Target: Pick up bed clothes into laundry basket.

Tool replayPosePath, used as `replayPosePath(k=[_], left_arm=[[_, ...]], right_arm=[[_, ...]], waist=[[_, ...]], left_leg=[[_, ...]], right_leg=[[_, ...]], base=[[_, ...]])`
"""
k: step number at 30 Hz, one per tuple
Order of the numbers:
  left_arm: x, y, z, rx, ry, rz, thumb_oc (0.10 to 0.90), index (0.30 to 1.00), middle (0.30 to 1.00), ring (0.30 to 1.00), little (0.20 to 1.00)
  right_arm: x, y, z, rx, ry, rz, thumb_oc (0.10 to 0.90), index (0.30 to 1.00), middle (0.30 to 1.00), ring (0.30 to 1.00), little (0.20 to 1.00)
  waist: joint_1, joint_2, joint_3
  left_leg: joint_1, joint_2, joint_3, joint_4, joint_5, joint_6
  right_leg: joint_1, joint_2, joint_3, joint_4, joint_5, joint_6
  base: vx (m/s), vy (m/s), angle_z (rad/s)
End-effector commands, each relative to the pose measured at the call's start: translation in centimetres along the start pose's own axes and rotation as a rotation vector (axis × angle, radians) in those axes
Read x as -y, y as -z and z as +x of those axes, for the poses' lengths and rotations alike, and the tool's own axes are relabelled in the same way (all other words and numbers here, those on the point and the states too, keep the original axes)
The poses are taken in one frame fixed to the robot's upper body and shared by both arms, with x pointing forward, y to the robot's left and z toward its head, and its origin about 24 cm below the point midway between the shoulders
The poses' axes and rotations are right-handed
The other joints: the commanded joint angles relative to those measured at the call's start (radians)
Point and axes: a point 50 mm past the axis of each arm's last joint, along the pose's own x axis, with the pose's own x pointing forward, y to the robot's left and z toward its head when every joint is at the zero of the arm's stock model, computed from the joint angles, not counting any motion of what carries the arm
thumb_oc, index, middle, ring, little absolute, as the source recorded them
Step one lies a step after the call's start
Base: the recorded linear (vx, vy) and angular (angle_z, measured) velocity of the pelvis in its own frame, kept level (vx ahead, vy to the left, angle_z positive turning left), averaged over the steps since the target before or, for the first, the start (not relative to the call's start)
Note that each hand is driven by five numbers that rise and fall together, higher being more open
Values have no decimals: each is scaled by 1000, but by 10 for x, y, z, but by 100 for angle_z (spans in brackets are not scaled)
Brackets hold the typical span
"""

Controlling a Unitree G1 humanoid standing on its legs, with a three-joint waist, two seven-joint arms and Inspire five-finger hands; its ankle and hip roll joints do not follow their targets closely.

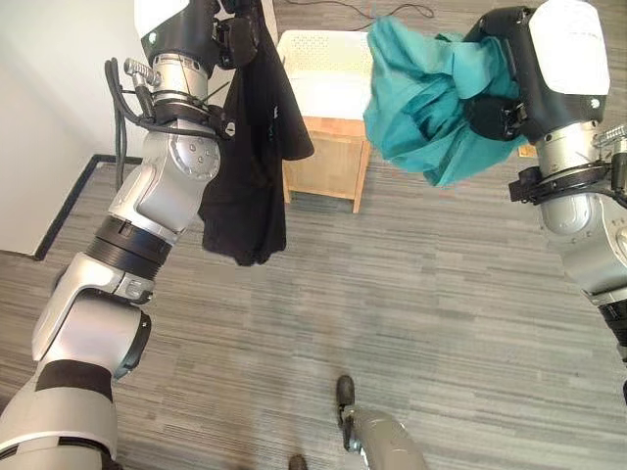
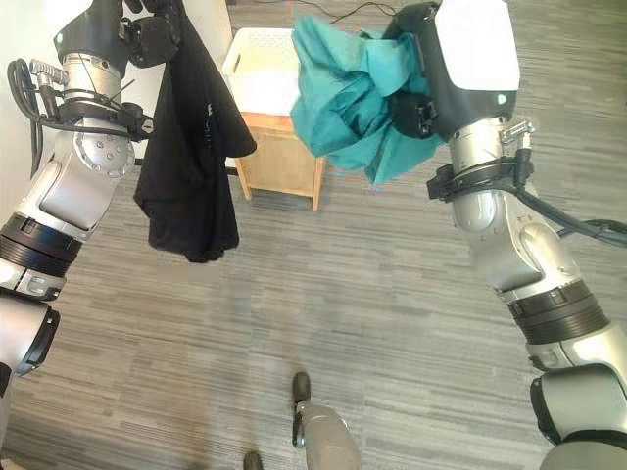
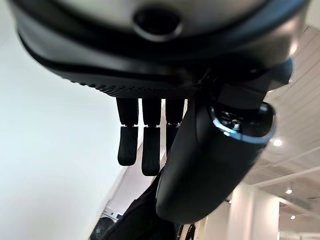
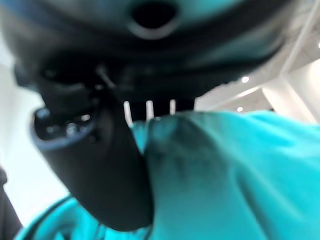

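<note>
Left arm enters from 7 o'clock, bent at the elbow, forearm running up toward 12 o'clock with the wrist raised high. Left hand (image 1: 233, 39) sits at the top of the head views, thumb and fingers (image 3: 142, 145) pinched on a black garment (image 1: 250, 147) that hangs down from it beside the forearm. Right arm comes in from 4 o'clock, forearm also raised toward 12, wrist turned inward toward 9 o'clock. Right hand (image 2: 416, 108) is closed on a bunched teal cloth (image 2: 343, 93), thumb (image 4: 100, 170) pressed across the cloth, fingertips mostly buried in it. Both hands are held at similar height, well apart.
</note>
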Motion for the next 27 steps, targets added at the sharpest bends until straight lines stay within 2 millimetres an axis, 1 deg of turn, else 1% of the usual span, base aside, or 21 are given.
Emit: replayPosePath(k=[1, 2, 3, 4, 5, 6, 7, 8, 9, 10, 11, 12, 14, 15, 16, 18, 19, 20, 23, 25, 27], left_arm=[[-68, -24, 35, 172, -248, 134, 400, 300, 300, 300, 300], [-75, -19, 36, 160, -256, 154, 400, 300, 300, 300, 300], [-83, -13, 39, 138, -268, 179, 400, 300, 300, 300, 300], [-90, -12, 42, 133, -282, 187, 400, 300, 300, 300, 300], [-94, -12, 43, 132, -286, 188, 400, 300, 300, 300, 300], [-94, -12, 43, 133, -286, 188, 400, 300, 300, 300, 300], [-99, -7, 43, 116, -295, 174, 400, 300, 300, 300, 300], [-99, -8, 43, 116, -296, 173, 400, 300, 300, 300, 300], [-105, -3, 42, 100, -310, 167, 400, 300, 300, 300, 300], [-105, -1, 39, 102, -306, 161, 400, 300, 300, 300, 300], [-103, -1, 36, 107, -303, 139, 400, 300, 300, 300, 300], [-102, -1, 36, 106, -303, 138, 400, 300, 300, 300, 300], [-101, -2, 33, 115, -297, 94, 400, 300, 300, 300, 300], [-95, -7, 32, 123, -276, 34, 400, 300, 300, 300, 300], [-96, -13, 33, 148, -276, -6, 400, 300, 300, 300, 300], [-94, -14, 30, 154, -253, -66, 400, 300, 300, 300, 300], [-94, -14, 29, 152, -252, -67, 400, 300, 300, 300, 300], [-101, -14, 28, 159, -239, -110, 400, 300, 300, 300, 300], [-113, -14, 26, 169, -242, -132, 400, 300, 300, 300, 300], [-118, -14, 28, 171, -249, -147, 400, 300, 300, 300, 300], [-122, -19, 29, 190, -253, -181, 400, 300, 300, 300, 300]], right_arm=[[27, 2, -14, 49, 119, -40, 400, 300, 300, 300, 300], [25, 7, -21, 37, 96, -56, 400, 300, 300, 300, 300], [23, 7, -24, 35, 85, -56, 400, 300, 300, 300, 300], [20, 7, -26, 38, 77, -60, 400, 300, 300, 300, 300], [21, 7, -25, 46, 71, -82, 400, 300, 300, 300, 300], [21, 7, -25, 46, 72, -81, 400, 300, 300, 300, 300], [21, 7, -26, 54, 64, -89, 400, 300, 300, 300, 300], [22, 7, -26, 54, 65, -90, 400, 300, 300, 300, 300], [24, 7, -27, 56, 73, -87, 400, 300, 300, 300, 300], [27, 7, -27, 57, 81, -98, 400, 300, 300, 300, 300], [27, 7, -28, 60, 85, -105, 400, 300, 300, 300, 300], [28, 7, -28, 61, 84, -106, 400, 300, 300, 300, 300], [25, 8, -30, 58, 67, -128, 400, 300, 300, 300, 300], [28, 4, -26, 73, 65, -158, 400, 300, 300, 300, 300], [28, -1, -24, 89, 60, -152, 400, 300, 300, 300, 300], [29, -8, -21, 110, 74, -137, 400, 300, 300, 300, 300], [29, -8, -21, 110, 73, -137, 400, 300, 300, 300, 300], [19, -12, -22, 109, 42, -125, 400, 300, 300, 300, 300], [13, -22, -16, 131, 32, -89, 400, 300, 300, 300, 300], [13, -25, -14, 142, 36, -87, 400, 300, 300, 300, 300], [14, -26, -13, 140, 39, -81, 400, 300, 300, 300, 300]], waist=[[-5, -5, -182], [5, -21, -168], [24, -42, -148], [38, -64, -133], [49, -83, -125], [48, -85, -127], [74, -100, -109], [77, -101, -110], [95, -90, -101], [117, -63, -104], [130, -45, -109], [131, -46, -110], [160, -4, -121], [190, 4, -127], [198, 16, -143], [214, 36, -164], [214, 35, -163], [229, 54, -167], [210, 85, -127], [202, 89, -117], [195, 92, -112]], left_leg=[[-16, 117, -22, 171, 68, -32], [-97, 125, -50, 341, 132, -26], [-182, 100, -84, 504, 163, -2], [-256, 85, -90, 602, 148, 15], [-316, 77, -71, 646, 122, 32], [-318, 75, -71, 646, 123, 33], [-402, 63, -36, 628, 72, 37], [-404, 62, -32, 631, 71, 39], [-437, 45, -15, 540, 33, 37], [-445, -10, 14, 351, 43, 37], [-441, -50, 19, 227, 86, 36], [-435, -52, 21, 209, 100, 36], [-481, -97, 34, 65, 198, 31], [-510, -125, 47, 29, 231, 27], [-478, -126, 34, -15, 227, 36], [-429, -135, -8, -29, 239, 55], [-426, -136, -7, -29, 238, 56], [-375, -114, 7, -40, 230, 81], [-289, -78, 8, -41, 189, 100], [-279, -73, 5, -41, 177, 99], [-276, -69, -7, -41, 171, 94]], right_leg=[[78, -64, 11, -328, 146, 273], [115, -69, 22, -334, 135, 251], [150, -74, 28, -338, 120, 226], [178, -85, 37, -344, 107, 212], [193, -99, 52, -347, 99, 211], [191, -101, 52, -347, 99, 211], [231, -123, 71, -351, 80, 220], [228, -125, 75, -351, 80, 221], [244, -121, 81, -351, 58, 233], [267, -113, 95, -351, 36, 249], [286, -97, 107, -351, 21, 254], [283, -100, 109, -351, 25, 254], [336, -54, 135, -351, -14, 251], [395, -50, 167, -351, -58, 240], [407, -46, 176, -351, -65, 243], [443, -57, 182, -332, -90, 244], [444, -59, 183, -328, -94, 245], [405, -69, 149, -133, -110, 260], [227, -118, 131, 197, -56, 299], [171, -142, 130, 228, -69, 298], [152, -152, 121, 183, -82, 290]], base=[[391, -271, 35], [311, -328, 15], [290, -357, 5], [246, -296, -33], [154, -161, -62], [277, -95, -68], [219, -43, -41], [370, -23, -35], [401, 77, -64], [576, 93, -62], [417, 71, -49], [311, 35, -16], [480, 5, -29], [625, 5, -67], [434, 8, -79], [378, 89, -47], [512, 163, -35], [324, 119, -41], [225, 112, -45], [78, 3, -1], [138, -107, 36]])
